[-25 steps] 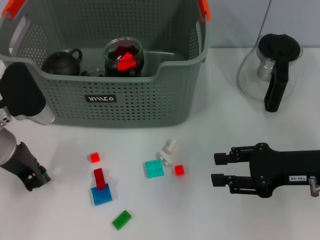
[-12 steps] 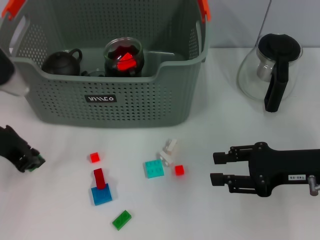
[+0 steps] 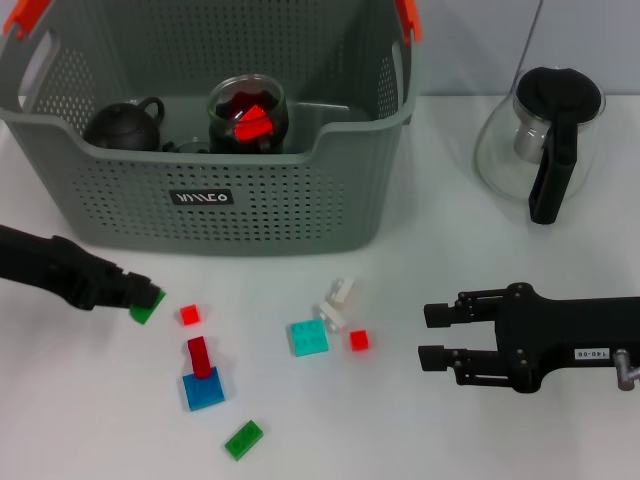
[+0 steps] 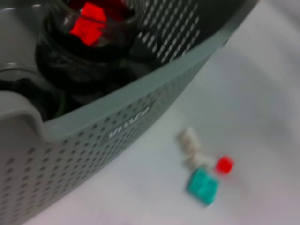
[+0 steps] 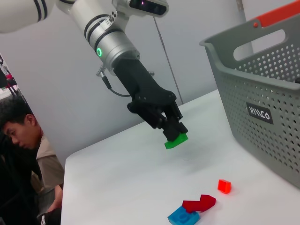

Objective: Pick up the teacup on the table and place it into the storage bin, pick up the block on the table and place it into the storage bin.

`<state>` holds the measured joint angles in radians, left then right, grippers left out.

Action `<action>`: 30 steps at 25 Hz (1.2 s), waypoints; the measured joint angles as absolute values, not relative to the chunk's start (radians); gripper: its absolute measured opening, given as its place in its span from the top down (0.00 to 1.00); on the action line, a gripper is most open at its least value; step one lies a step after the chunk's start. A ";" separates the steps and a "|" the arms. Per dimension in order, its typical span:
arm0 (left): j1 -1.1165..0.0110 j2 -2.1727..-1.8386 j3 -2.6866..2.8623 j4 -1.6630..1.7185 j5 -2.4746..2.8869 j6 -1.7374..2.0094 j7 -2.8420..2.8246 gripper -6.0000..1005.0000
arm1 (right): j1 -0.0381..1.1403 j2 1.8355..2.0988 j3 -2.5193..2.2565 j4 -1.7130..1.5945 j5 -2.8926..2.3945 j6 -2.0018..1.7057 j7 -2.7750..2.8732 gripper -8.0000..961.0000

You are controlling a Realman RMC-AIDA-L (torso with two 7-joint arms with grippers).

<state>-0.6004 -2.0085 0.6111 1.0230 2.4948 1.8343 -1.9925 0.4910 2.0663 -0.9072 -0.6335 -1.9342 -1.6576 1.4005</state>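
Left pincer (image 3: 140,297): has swung in from the left edge, now clamped on a green block (image 3: 147,306) lifted above the white surface (image 3: 420,430), in front of the storage bin (image 3: 215,150). Right pincer (image 3: 432,337): unmoved, fingers apart, empty. Loose blocks remain; a grey wall stands behind.

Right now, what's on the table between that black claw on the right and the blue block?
In the head view, between the right gripper and the blue block lie a small red cube, a teal plate and white pieces.
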 joint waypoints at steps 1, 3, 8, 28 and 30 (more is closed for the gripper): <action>-0.608 -1.998 0.600 0.990 2.481 1.838 -1.999 0.81 | 0.491 2.066 -0.908 -0.634 -1.934 -1.657 1.401 0.40; -0.629 -1.974 0.565 0.904 2.454 1.848 -2.023 0.81 | 0.491 2.066 -0.909 -0.633 -1.934 -1.655 1.401 0.40; -0.671 -1.943 0.488 0.763 2.395 1.889 -2.070 0.81 | 0.491 2.066 -0.913 -0.634 -1.934 -1.653 1.401 0.40; -0.752 -1.909 0.531 0.731 1.807 1.658 -2.135 0.81 | 0.491 2.073 -0.909 -0.627 -1.933 -1.647 1.392 0.40; -0.762 -1.910 0.608 0.758 1.848 1.567 -2.136 0.81 | 0.491 2.074 -0.907 -0.624 -1.928 -1.645 1.390 0.40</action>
<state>-0.7621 -1.9105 0.6083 0.7582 1.8475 1.5672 -2.1364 0.4911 2.0737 -0.9066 -0.6239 -1.9284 -1.6449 1.3903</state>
